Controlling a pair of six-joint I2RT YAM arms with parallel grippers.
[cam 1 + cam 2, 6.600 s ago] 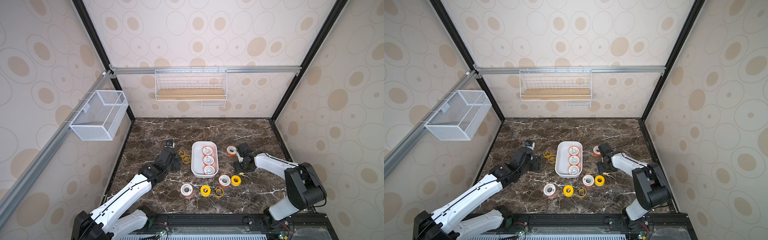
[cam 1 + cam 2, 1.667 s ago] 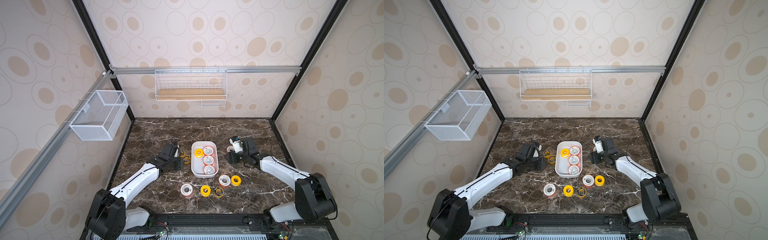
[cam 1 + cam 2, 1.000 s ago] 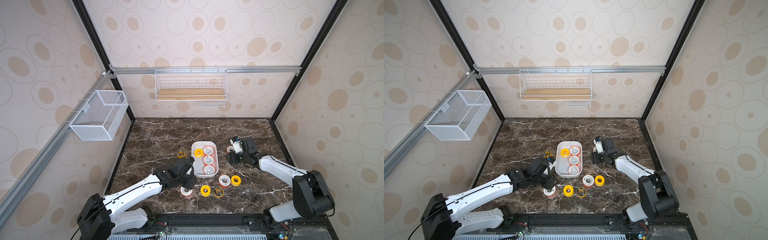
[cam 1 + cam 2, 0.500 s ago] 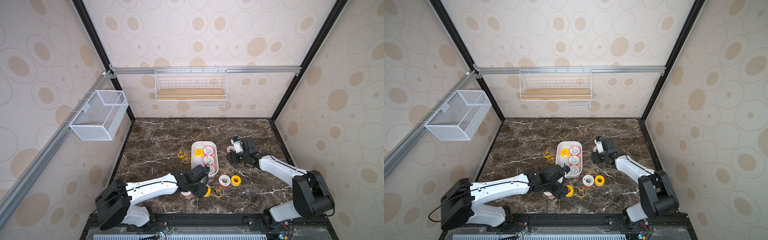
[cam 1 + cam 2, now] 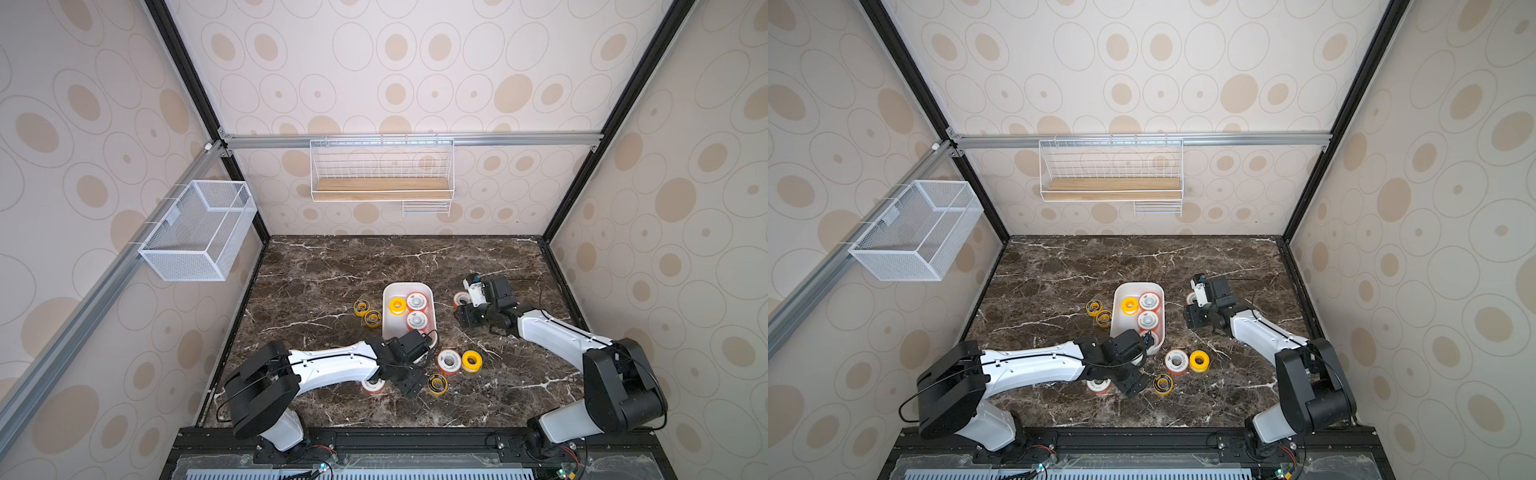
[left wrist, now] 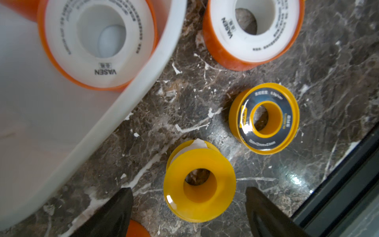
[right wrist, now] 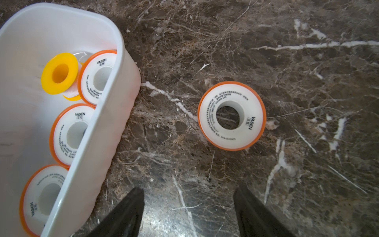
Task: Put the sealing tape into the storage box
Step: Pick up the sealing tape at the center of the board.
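4 spools (image 5: 397, 305) sit in the storage box (image 5: 389, 328), 8 outside

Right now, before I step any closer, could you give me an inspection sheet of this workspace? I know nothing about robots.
Surface: dark marble tabletop with white veins.
Job's things: storage box holds four spools of sealing tape; eight more lie outside on the marble.
Clutter: nothing seen.
Grippers: left gripper open, fingers either side of a plain yellow spool with gaps showing; right gripper open, with an orange spool lying untouched ahead of it.
Cables: thin black cable loops by the left arm's base.
Surroundings: mesh basket on a side wall; wire rack with wooden board on the back wall.
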